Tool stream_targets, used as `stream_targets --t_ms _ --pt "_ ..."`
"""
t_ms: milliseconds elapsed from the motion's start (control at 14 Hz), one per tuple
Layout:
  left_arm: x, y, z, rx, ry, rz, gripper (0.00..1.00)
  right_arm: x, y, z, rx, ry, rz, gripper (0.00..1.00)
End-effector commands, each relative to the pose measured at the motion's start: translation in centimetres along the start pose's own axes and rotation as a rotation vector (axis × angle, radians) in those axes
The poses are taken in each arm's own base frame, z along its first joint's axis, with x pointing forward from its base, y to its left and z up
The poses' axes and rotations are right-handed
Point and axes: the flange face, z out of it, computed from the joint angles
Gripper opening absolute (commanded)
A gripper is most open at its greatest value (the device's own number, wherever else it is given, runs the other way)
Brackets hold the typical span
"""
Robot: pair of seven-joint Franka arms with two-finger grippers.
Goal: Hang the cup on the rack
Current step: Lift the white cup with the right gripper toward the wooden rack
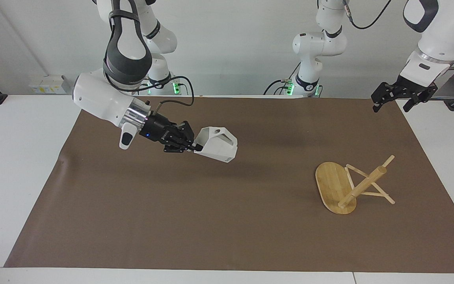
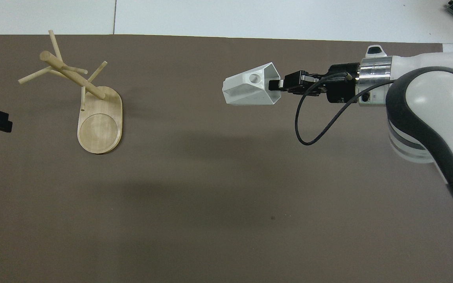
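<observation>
Right gripper (image 1: 195,148) jaws pinching the cup (image 1: 216,149) by its rim, high over mid-tabletop (image 1: 172,221); left gripper (image 1: 402,96) jaws spread, waiting. Could slip from that thin rim pinch, or miss the pegs: rack (image 1: 353,185) standing at the left arm's end.

Cup (image 1: 216,144): white, faceted, held aloft in my right jaws, lying sideways, handle hole up. Rack (image 1: 351,184): bamboo, upright, at cup's 3 o'clock, facing view.

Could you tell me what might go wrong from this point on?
The right gripper pinches only the rim of the cup, carried sideways above the mat, so it could twist or slip. The rack stands toward the left arm's end with thin angled pegs; the handle's small hole could miss one and nudge it.
</observation>
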Motion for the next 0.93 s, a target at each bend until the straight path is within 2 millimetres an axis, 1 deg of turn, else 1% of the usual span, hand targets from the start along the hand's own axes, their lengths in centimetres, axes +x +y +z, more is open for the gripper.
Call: stream_targets --t_ms 0,142,285,356,427,641,854 --pt "-1.0 -1.2 -0.2 0.004 -0.001 -0.018 1.00 -0.5 -3.1 2.6 0.057 0.032 -0.034 0.00" --pt "-1.0 -0.7 0.2 0.002 -0.010 -0.008 1.00 -1.0 -6.2 4.8 0.064 0.070 -0.042 0.00" --pt "-0.9 0.0 0.1 -0.010 0.003 -0.005 1.00 -2.0 -7.9 6.7 0.076 0.041 0.056 0.00" --pt "-0.7 0.3 0.1 -0.037 0.013 -0.013 1.00 -2.8 -9.1 8.2 0.074 0.029 0.072 0.00" --pt "-0.7 0.5 0.1 -0.042 0.018 -0.027 1.00 -3.4 -9.9 9.2 0.072 0.036 0.079 0.00" --pt "-0.3 1.0 0.0 -0.073 0.037 -0.128 1.00 -4.6 -11.4 11.3 0.064 0.049 0.128 0.00" --pt "-0.2 1.1 0.0 -0.084 0.046 -0.142 1.00 -5.9 -12.3 13.0 0.060 0.021 0.134 0.00"
